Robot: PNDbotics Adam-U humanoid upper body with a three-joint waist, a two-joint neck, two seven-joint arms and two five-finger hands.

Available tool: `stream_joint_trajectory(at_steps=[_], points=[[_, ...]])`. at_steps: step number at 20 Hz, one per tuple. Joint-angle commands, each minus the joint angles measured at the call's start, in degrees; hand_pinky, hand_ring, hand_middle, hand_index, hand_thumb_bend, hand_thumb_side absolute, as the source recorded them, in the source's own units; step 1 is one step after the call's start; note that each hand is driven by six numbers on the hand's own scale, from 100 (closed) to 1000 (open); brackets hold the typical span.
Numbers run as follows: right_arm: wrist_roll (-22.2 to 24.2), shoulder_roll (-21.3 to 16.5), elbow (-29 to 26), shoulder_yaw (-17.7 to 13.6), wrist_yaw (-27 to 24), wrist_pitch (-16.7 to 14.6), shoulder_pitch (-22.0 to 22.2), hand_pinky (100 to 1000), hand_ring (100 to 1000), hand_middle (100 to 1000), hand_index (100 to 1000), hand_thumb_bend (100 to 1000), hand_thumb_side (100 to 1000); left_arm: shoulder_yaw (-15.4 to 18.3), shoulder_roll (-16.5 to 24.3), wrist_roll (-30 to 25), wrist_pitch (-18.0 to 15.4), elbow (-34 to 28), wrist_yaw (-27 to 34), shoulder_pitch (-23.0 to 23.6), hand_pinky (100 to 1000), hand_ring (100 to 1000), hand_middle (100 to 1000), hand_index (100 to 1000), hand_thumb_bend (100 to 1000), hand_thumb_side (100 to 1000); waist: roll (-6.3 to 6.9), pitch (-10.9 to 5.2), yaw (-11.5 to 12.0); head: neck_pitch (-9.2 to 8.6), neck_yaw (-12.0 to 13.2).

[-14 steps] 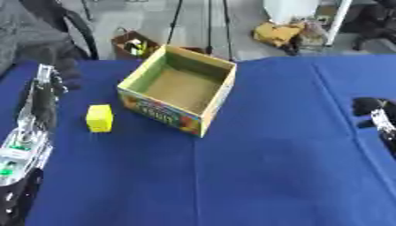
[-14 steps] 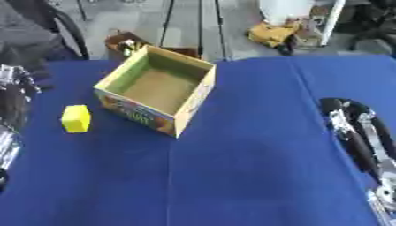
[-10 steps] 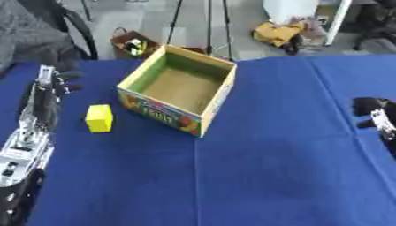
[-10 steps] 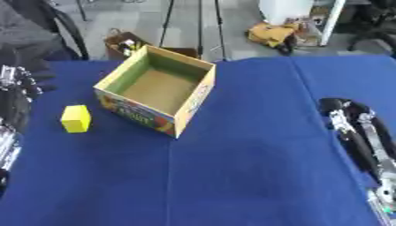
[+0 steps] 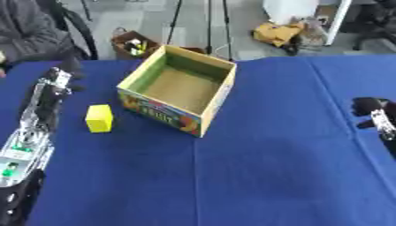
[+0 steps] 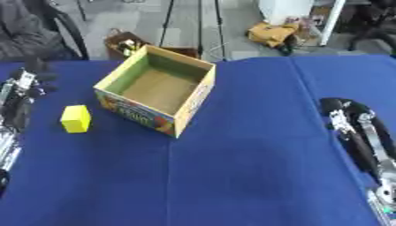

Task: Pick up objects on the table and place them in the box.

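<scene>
Blue cloth covers the table (image 5: 255, 176), wide bare room in front. Yellow block (image 5: 99, 118) lies just left of the open cardboard box (image 5: 179, 89). Left hand (image 5: 54, 84) and right hand (image 6: 352, 126) lie at the edges, fingers straight, partly cut off.

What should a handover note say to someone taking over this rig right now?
Left hand: holds nothing, out over the table's left side, beyond the yellow block; whether its fingers are open cannot be made out.
Right hand: holds nothing, at the right edge; its fingers are open.
Yellow block: on the blue table, left of the box, apart from it.
Box: open, looks empty.
Done: nothing placed.
Left: grasp the block, probably with the nearer left hand, and put it in the box.
</scene>
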Motion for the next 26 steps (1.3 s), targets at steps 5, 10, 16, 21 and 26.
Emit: stream_joint_trajectory(at_steps=[5,10,16,21,26], points=[[0.1,-2.0,-0.3,-0.2,-0.1,0.0,-0.2,607,725,685,784,100,1000,-5.7,8.8,-5.6,4.4,2.5,-5.6,-3.0,802,803,777,826,596,424,0.64,-1.01,0.2,0.01,0.0],[0.3,-2.1,-0.4,0.0,-0.1,-0.1,-0.3,607,725,685,784,100,1000,-11.1,15.1,-9.5,8.2,6.8,-9.5,-6.6,817,782,757,834,695,406,0.57,-1.06,0.0,-0.09,0.2],[0.6,-1.8,-0.5,0.3,-0.2,-0.1,-0.7,607,725,685,784,100,1000,-12.9,21.3,-14.1,10.1,7.7,-14.1,-8.1,811,752,721,811,740,395,0.35,-0.87,-0.8,-0.33,1.0],[0.6,-1.8,-0.5,0.2,-0.2,-0.1,-0.6,607,725,685,784,100,1000,-11.6,21.5,-18.0,8.4,9.1,-18.0,-8.8,812,747,709,803,716,380,0.35,-0.83,-1.0,-0.33,1.0],[0.6,-1.8,-0.5,0.2,-0.2,-0.1,-0.5,607,725,684,784,100,1000,-10.5,20.9,-21.1,6.4,9.9,-21.9,-9.1,819,759,726,817,723,371,0.37,-0.85,-1.0,-0.22,0.9]])
